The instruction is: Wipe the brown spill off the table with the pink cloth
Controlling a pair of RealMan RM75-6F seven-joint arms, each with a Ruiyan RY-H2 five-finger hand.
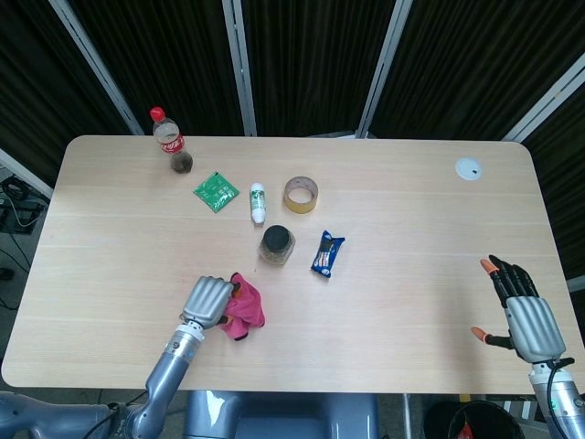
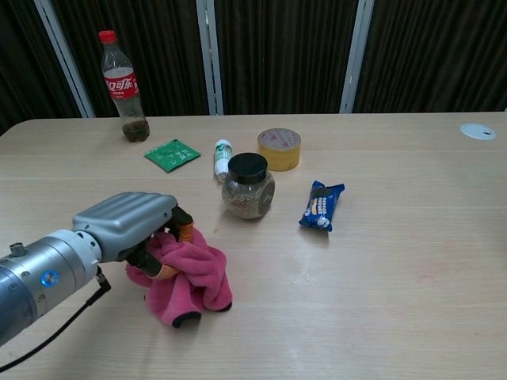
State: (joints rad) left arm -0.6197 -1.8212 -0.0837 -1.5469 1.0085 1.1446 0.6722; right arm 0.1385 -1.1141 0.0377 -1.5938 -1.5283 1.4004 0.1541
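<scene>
Left hand (image 2: 135,226) fingers clamp bunched pink cloth (image 2: 190,273); right hand (image 1: 523,315) splayed, empty. Risk: sweep clips jar (image 2: 248,186) (spill not visible).

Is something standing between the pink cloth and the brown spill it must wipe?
Nothing visible does. The left robot hand holds the cloth on the table. The spill is too faint to place. The nearest thing, the jar, stands apart, beyond the cloth.
</scene>
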